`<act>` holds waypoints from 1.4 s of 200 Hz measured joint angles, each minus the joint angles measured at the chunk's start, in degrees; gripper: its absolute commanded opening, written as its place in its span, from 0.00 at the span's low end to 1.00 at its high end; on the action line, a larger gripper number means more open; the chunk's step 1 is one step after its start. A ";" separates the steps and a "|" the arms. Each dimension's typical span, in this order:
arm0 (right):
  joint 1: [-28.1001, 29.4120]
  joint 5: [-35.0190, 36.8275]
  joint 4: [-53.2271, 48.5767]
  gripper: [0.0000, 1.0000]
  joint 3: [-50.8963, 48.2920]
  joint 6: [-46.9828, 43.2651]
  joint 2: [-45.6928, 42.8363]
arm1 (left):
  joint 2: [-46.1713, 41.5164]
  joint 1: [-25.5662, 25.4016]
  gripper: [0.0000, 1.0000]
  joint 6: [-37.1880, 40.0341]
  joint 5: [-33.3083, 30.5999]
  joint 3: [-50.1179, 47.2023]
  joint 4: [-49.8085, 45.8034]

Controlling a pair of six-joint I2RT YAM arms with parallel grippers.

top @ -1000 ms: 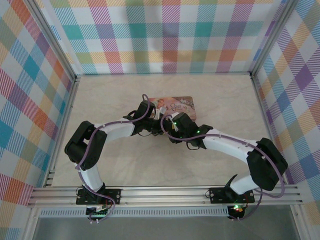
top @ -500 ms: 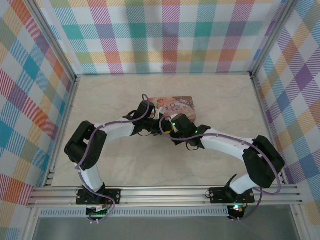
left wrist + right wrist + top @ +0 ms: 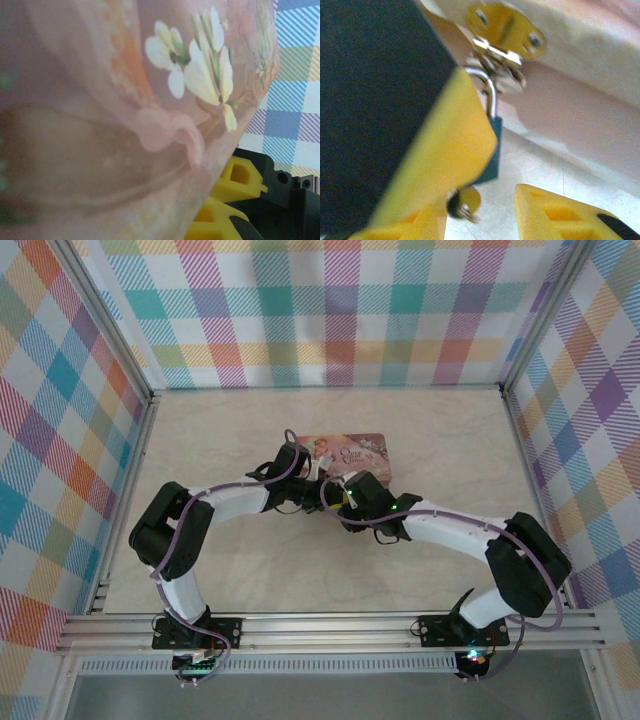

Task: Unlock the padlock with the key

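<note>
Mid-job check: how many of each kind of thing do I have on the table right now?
Tin box: 1
Padlock: 1, hanging by its shackle from the tin's hasp
Key: 1, apparently the blurred metal piece under the padlock body
Total: 3

Script on tin (image 3: 356, 452), too small to read

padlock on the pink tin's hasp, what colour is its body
Blue-teal, on the small silver-shackled padlock; best in the right wrist view.
</note>
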 measured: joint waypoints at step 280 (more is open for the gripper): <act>0.13 -1.90 2.34 0.46 -5.70 6.38 -5.35 | -18.51 -0.55 0.45 4.33 -17.40 -10.67 -6.99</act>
